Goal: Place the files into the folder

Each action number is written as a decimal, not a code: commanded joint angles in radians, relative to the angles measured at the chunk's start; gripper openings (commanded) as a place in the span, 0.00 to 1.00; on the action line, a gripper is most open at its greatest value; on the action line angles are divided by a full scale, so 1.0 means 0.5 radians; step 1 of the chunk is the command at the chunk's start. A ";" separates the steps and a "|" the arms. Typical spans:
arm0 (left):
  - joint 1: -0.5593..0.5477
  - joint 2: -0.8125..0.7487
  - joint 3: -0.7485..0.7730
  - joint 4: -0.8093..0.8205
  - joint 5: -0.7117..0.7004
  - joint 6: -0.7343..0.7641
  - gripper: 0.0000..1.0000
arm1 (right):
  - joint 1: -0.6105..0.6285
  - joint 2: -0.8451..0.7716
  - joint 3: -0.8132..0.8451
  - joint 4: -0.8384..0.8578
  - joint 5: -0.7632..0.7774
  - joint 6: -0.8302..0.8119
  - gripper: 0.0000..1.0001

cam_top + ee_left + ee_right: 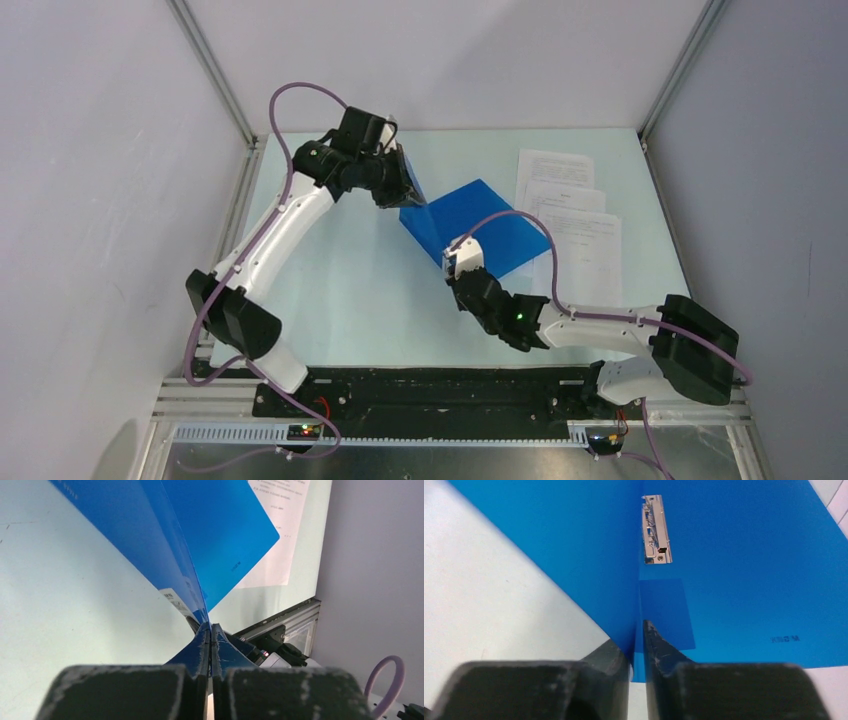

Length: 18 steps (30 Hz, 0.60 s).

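The blue folder (pixel 480 225) lies mid-table, partly open, with one cover flat and the other lifted. My left gripper (pixel 408 190) is shut on the far-left corner of the lifted cover. In the left wrist view (pixel 210 627) its fingers pinch that cover (pixel 150 540) near a white label sticker (pixel 175 600). My right gripper (pixel 452 262) is slightly open around the folder's near edge. In the right wrist view (pixel 638 635) the raised cover (pixel 564 545) stands between its fingers, and the metal clip (pixel 655 530) shows at the spine. The files (pixel 575 215) lie fanned out on the table just right of the folder.
White walls and aluminium posts (pixel 215 75) enclose the table on three sides. The files (pixel 280 520) reach close to the table's right edge. A metal frame rail (pixel 280 625) runs along the near edge, and the arm bases sit on a black rail (pixel 430 385).
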 commanded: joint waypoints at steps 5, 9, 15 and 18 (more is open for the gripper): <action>-0.020 -0.105 0.007 -0.172 0.035 0.425 0.00 | -0.037 -0.045 0.141 -0.039 0.133 0.184 0.91; -0.019 -0.152 -0.032 -0.271 -0.117 0.591 0.00 | -0.043 -0.152 0.163 -0.107 0.124 0.201 0.98; -0.020 -0.332 -0.224 -0.288 -0.308 0.713 0.00 | -0.069 -0.475 0.155 -0.335 0.197 0.270 0.99; -0.020 -0.400 -0.315 -0.286 -0.356 0.771 0.00 | -0.079 -0.635 0.113 -0.384 0.257 0.299 0.99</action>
